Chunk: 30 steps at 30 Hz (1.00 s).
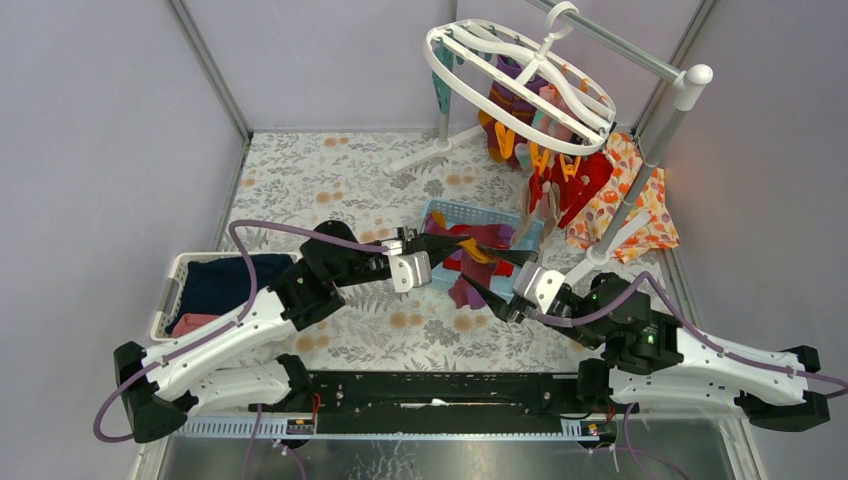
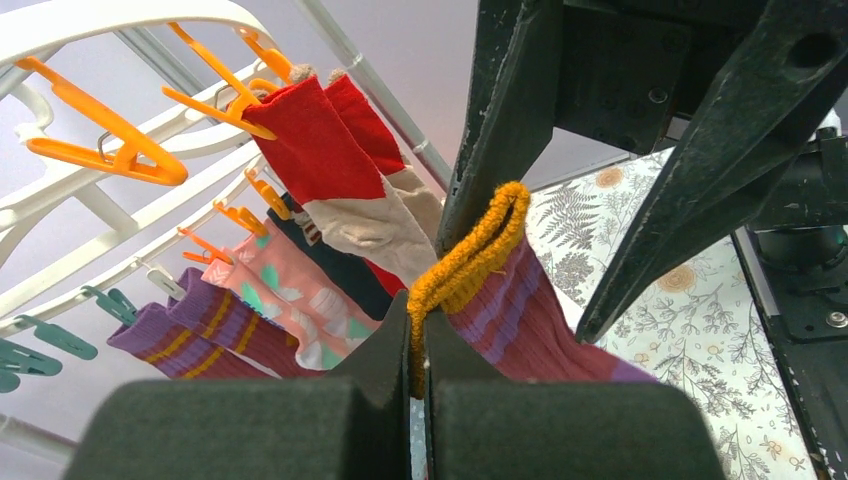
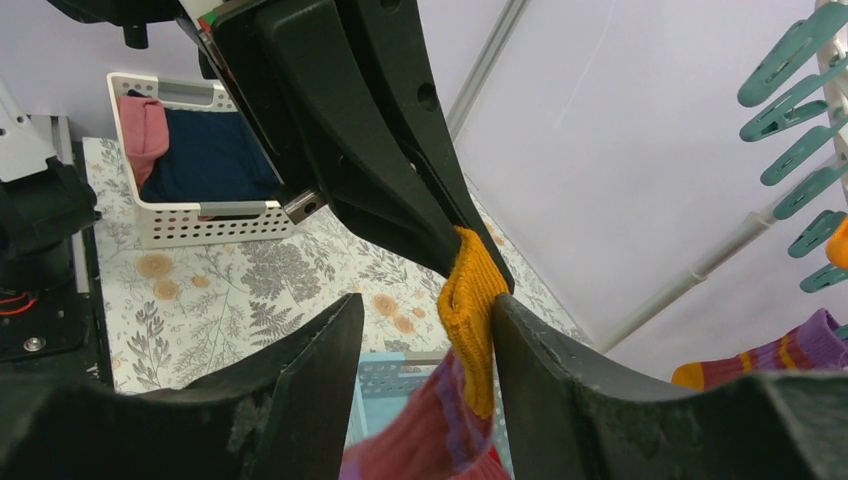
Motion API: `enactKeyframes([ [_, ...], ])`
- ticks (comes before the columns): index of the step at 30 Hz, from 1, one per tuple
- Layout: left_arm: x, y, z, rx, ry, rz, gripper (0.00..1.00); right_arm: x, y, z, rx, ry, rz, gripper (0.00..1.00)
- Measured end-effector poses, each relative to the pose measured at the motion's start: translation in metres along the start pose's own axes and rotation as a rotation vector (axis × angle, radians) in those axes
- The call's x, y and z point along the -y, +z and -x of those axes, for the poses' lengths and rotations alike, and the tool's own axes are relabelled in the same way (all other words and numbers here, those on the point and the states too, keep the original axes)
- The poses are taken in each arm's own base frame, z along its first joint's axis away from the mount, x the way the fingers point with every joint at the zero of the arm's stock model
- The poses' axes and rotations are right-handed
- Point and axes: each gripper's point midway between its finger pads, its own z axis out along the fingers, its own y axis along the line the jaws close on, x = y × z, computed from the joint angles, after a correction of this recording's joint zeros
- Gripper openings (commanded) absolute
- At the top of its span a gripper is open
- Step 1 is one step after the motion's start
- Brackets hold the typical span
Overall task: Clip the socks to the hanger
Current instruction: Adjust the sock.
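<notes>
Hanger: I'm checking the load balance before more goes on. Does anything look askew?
Yes: the hanger appears tilted on its rack, with the clipped socks bunched under one side rather than spread around the ring.

hanger [image 1: 433, 55] on rack [image 1: 660, 140], rear right | basket [image 1: 440, 212] centre, before it | bin [image 1: 170, 285] near left | sock [image 2: 520, 310] above basket

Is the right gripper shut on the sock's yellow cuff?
No, the right gripper is open, its fingers apart, with the yellow cuff of the sock between them.
</notes>
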Motion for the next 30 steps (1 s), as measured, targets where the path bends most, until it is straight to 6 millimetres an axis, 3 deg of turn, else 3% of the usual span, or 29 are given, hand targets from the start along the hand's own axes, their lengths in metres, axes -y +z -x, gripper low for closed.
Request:
enactKeyframes([
  [9, 0.004, 0.000, 0.002, 0.011, -0.020, -0.021, 0.00, 0.003, -0.002, -0.004, -0.020, -0.027, -0.009, 0.32],
  [18, 0.003, -0.001, 0.001, 0.012, -0.029, -0.022, 0.00, 0.007, -0.005, -0.003, -0.017, -0.038, -0.023, 0.00],
  [19, 0.003, 0.000, 0.001, 0.012, -0.032, -0.023, 0.08, 0.008, -0.005, -0.002, -0.016, -0.039, -0.026, 0.00],
  [25, 0.000, -0.001, 0.001, 0.013, -0.099, 0.002, 0.80, 0.012, -0.009, 0.000, -0.011, -0.031, -0.043, 0.00],
  [28, -0.015, -0.011, -0.004, 0.002, -0.208, 0.069, 0.95, 0.018, -0.015, 0.002, -0.007, -0.005, -0.070, 0.00],
  [30, -0.036, -0.024, -0.010, 0.000, -0.303, 0.146, 0.99, 0.024, -0.021, 0.003, 0.000, 0.017, -0.097, 0.00],
])
